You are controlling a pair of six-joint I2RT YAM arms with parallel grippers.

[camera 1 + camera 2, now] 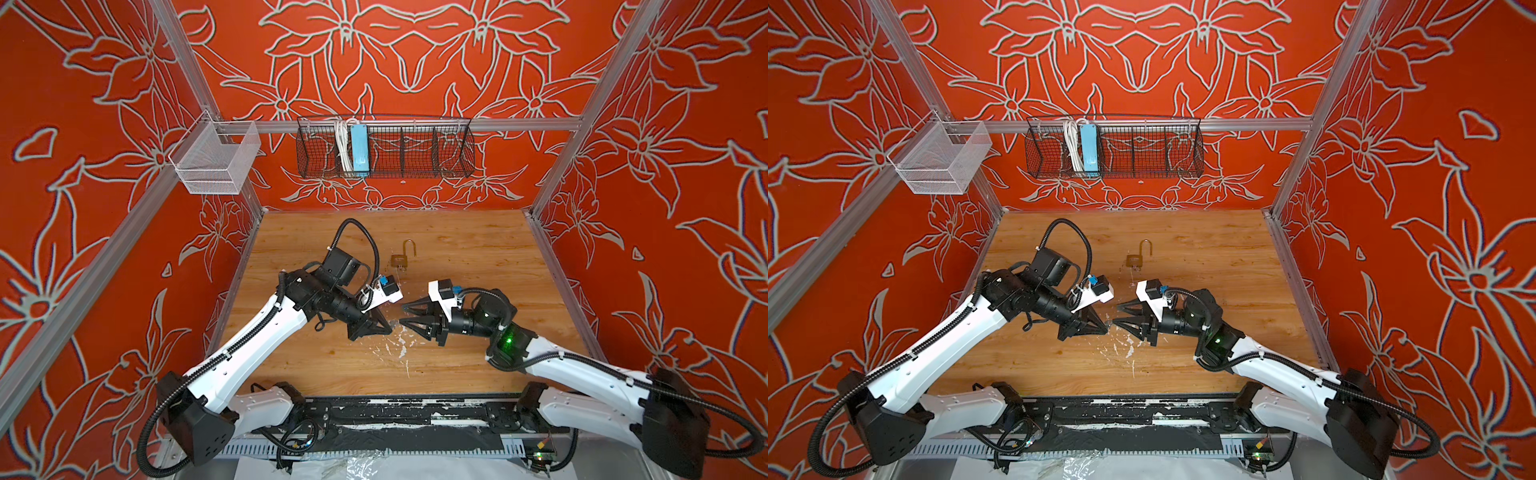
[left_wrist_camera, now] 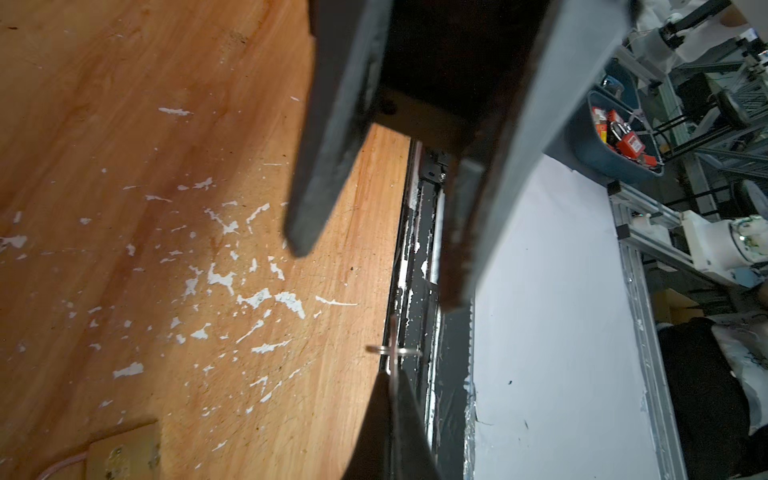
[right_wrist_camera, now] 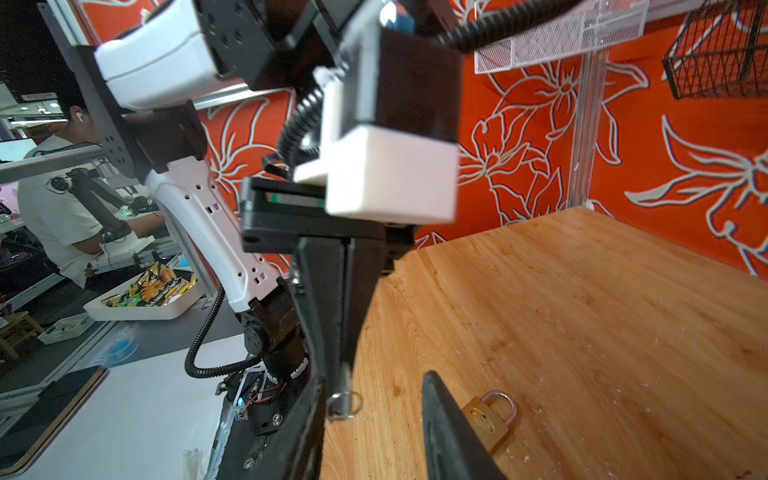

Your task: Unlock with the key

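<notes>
Left gripper (image 1: 389, 327) clenched on key (image 3: 343, 397) over mid-table (image 1: 478, 270), tip just beside right gripper (image 1: 404, 316), whose jaws are apart and empty. Padlock (image 1: 400, 260) lies further back, apart from both; shackle looks popped, not certain.

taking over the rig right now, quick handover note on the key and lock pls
Left tool: shut on the key, ring end sticking out past its tips.
Right tool: open, empty, tip to tip with the left one. The key's ring end sits just short of its fingertips, not gripped.
Padlock: flat on the table behind both tools, untouched.
Done: the shackle looks popped open in both top views, so the unlock seems finished and the key is out.
Left: confirm the shackle is free, since the right wrist view partly hides it.
</notes>
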